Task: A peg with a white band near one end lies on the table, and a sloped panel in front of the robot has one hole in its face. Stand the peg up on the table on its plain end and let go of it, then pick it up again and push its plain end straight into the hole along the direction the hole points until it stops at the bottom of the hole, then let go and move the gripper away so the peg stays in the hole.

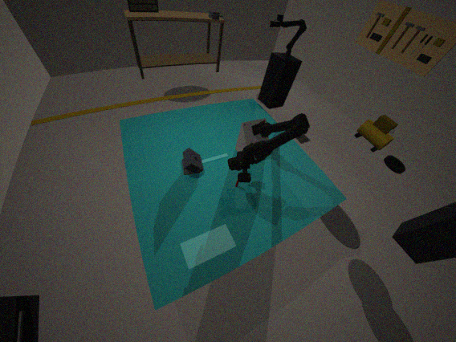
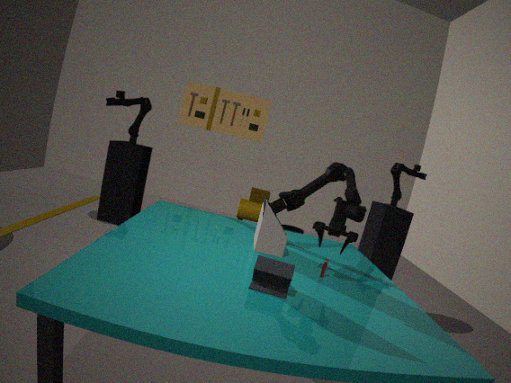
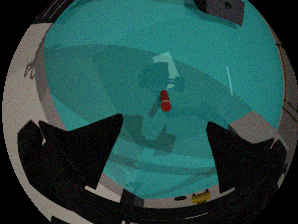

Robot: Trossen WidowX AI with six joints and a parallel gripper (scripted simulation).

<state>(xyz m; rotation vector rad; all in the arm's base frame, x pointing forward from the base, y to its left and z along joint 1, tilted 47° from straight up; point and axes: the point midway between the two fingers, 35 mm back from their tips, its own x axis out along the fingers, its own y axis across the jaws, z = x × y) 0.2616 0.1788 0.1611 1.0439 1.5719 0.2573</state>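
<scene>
Pincer point(image 2: 332, 243) spread wide, gripping nothing, hanging above red peg point(image 2: 323, 267) standing upright on teal surface point(image 2: 148, 270), sloped panel point(image 2: 270, 280) well apart

peg point(image 2: 323, 267) upright, open all round | panel point(image 2: 271, 279) well apart

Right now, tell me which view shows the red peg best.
Exterior: the peg shows side-on, standing upright on the table, clear of the open gripper. The wrist view sees it nearly end-on; the top view shows only a red speck under the gripper.
</scene>
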